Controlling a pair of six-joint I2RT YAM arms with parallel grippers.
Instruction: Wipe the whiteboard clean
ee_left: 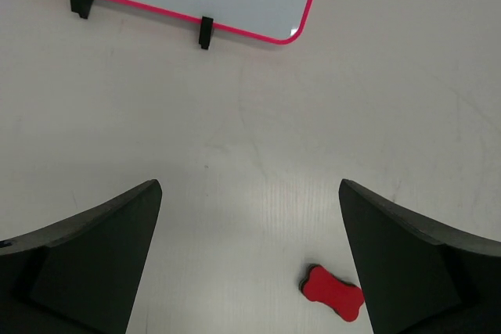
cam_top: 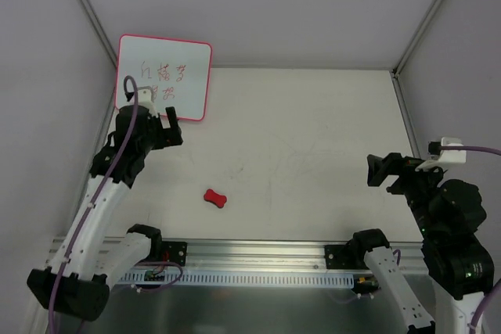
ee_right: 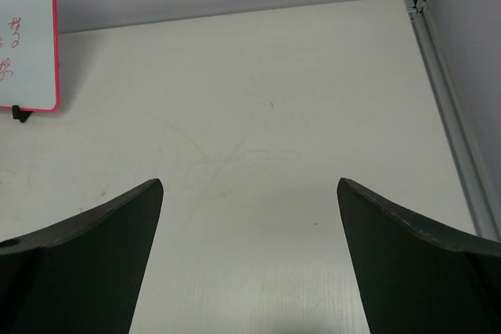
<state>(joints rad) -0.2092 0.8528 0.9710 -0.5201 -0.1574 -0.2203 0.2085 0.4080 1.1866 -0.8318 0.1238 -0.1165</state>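
Starting point, we judge | whiteboard (cam_top: 164, 77) stands far left, red marks all there | eraser (cam_top: 214, 198) lies well apart, not picked up | left gripper (ee_left: 249, 185) and right gripper (ee_right: 250, 184) spread wide, empty | all wiping left.

Whiteboard (cam_top: 164, 76), far-left corner of table (cam_top: 313, 131): white face, pink-red frame, red handwritten marks, two black feet (ee_left: 206, 32).
Eraser (cam_top: 214, 198), toward near edge: red top, black underside.
Table: off-white, faint grey scuff lines mid-surface.
Left gripper (ee_left: 249, 185), right gripper (ee_right: 249, 184): black.
Left arm (cam_top: 98, 209): white links, black joints, purple cable (cam_top: 131, 115).
Rail (cam_top: 258, 252), near edge: silver.
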